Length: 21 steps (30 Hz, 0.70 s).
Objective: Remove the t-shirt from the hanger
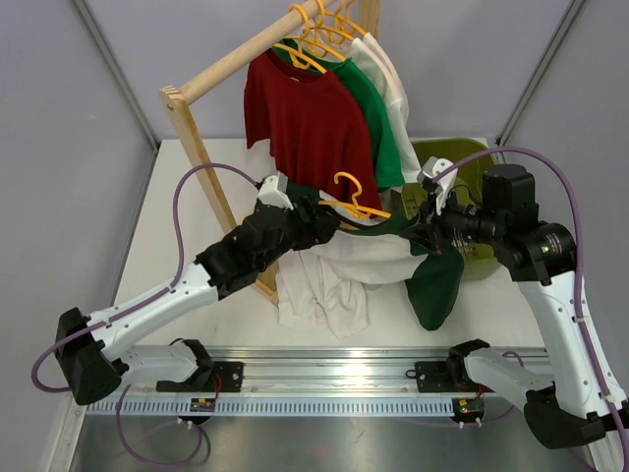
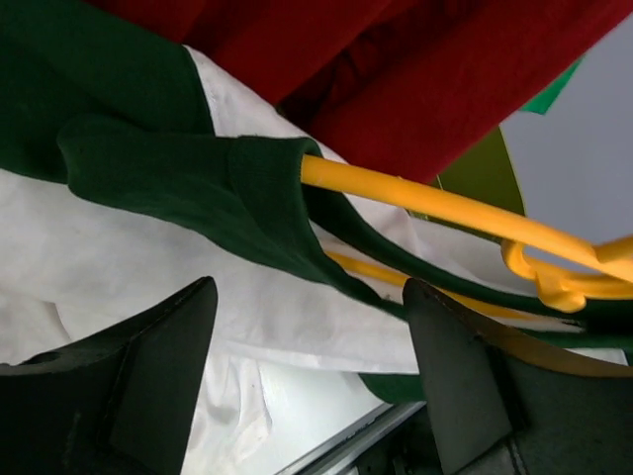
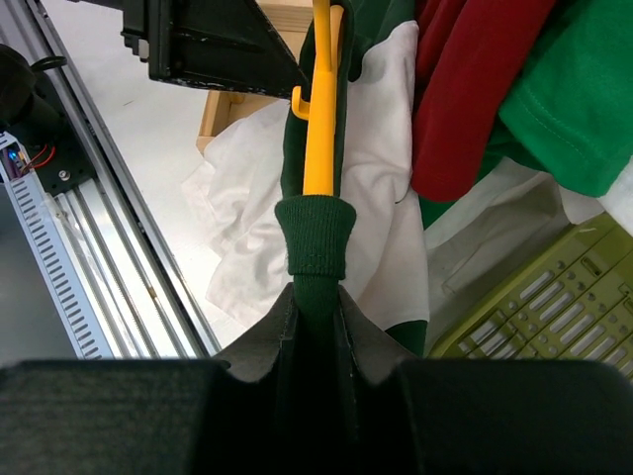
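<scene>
T-shirt w/ hanger in neck, R claw clamped on its green fabric, L claw open alongside

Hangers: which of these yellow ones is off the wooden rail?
The lowest hanger, threaded inside the white t-shirt with dark green sleeves. The other hangers hook on the rail above, carrying other shirts.

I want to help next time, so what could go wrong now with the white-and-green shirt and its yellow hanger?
The hanger is still poking through the green neckband of the t-shirt, and the right hand pinches that cloth; a hard pull might stretch it.
The left hand is open around the hanger, gripping nothing, so the hanger may just slide along with the shirt.
The red tee hangs close by; the hook could snag it.
</scene>
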Available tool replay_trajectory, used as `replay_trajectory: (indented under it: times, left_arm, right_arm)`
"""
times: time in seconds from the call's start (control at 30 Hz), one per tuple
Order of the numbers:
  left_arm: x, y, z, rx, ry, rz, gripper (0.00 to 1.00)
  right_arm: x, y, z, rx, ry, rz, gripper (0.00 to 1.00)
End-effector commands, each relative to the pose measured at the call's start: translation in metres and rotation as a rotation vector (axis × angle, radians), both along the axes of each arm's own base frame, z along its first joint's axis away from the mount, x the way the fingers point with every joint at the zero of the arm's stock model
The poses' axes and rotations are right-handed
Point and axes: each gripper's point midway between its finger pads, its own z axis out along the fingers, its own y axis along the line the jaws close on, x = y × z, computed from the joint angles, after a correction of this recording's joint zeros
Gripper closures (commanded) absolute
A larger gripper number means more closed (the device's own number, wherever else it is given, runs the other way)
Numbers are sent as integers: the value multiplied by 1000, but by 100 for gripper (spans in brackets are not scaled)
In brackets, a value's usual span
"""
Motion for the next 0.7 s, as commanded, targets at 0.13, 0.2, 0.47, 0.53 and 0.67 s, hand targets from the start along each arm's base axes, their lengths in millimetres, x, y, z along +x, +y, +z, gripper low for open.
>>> replay_trajectory:
  times: [0.13, 0.2, 0.47, 0.53, 0.67]
  left_arm:
    - [32, 7, 30, -102, -63, 148, 46]
    - [37, 13, 26, -101, -59, 165, 58]
    - [51, 35, 12, -68, -68, 235, 100]
    - [52, 40, 11, -34, -81, 250, 100]
    - [54, 65, 0, 71, -81, 335, 100]
  right_arm:
    - [-4, 2, 26, 68, -71, 20, 100]
    - [-5, 3, 25, 69, -71, 27, 100]
    - [-16, 1, 19, 42, -92, 94, 100]
    - [-19, -3, 15, 14, -99, 94, 100]
    - [-12, -27, 4, -146, -185, 47, 100]
